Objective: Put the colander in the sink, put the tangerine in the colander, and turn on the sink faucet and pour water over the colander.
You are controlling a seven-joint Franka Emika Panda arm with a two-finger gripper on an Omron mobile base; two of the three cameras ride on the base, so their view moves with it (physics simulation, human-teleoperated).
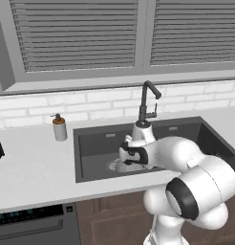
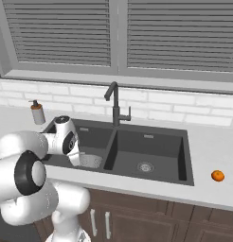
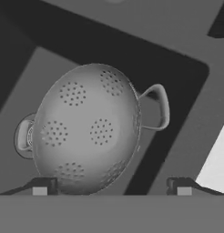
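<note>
two basins made up the dark sink (image 2: 184, 156), and the colander (image 3: 86, 129) lay in the one on the soap pump's (image 2: 38, 112) side, its bowl over that basin's drain. the gripper (image 3: 111, 185) hung just above the colander, jaws spread wide with one tip at the bowl's rim and the other clear of it, pinching nothing. the sink faucet (image 2: 115, 105) stood behind the divider of the sink. the tangerine (image 2: 218, 176) sat on the tabletop (image 2: 213, 142) beyond the sink's far end, well apart from the colander.

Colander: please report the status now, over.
Claw open, over left basin. Colander down in sink, released. Tangerine on counter, right of sink. Nothing in the way.
</note>
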